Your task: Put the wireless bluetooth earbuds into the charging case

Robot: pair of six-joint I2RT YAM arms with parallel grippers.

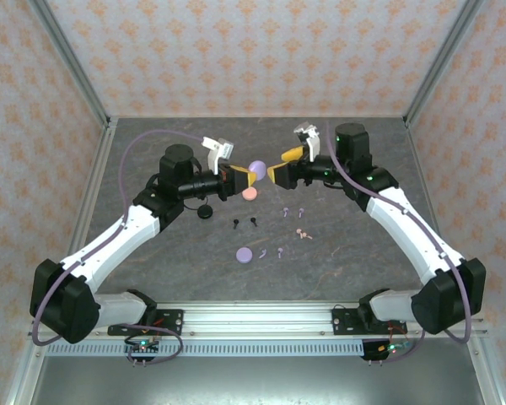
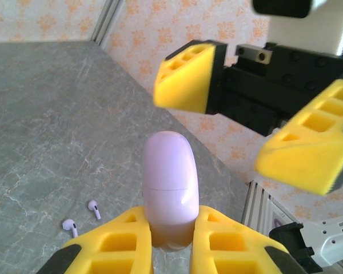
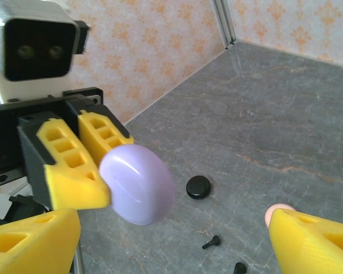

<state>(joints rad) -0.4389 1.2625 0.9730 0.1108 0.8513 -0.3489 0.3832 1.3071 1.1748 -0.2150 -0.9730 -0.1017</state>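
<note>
Above open tabletop (image 1: 346,245), left hand (image 1: 244,177) clamps lilac case (image 1: 256,170); right hand (image 1: 276,165) gapes empty.

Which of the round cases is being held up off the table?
The lilac case clamped in the left gripper; the second lilac case, the pink case and the black case lie on the table.

the lilac case (image 2: 170,177) had its base hidden inside the left pincer (image 2: 171,222); the pink case (image 3: 276,212) sat mostly hidden behind the right pincer (image 3: 172,228), itself cropped.
</note>
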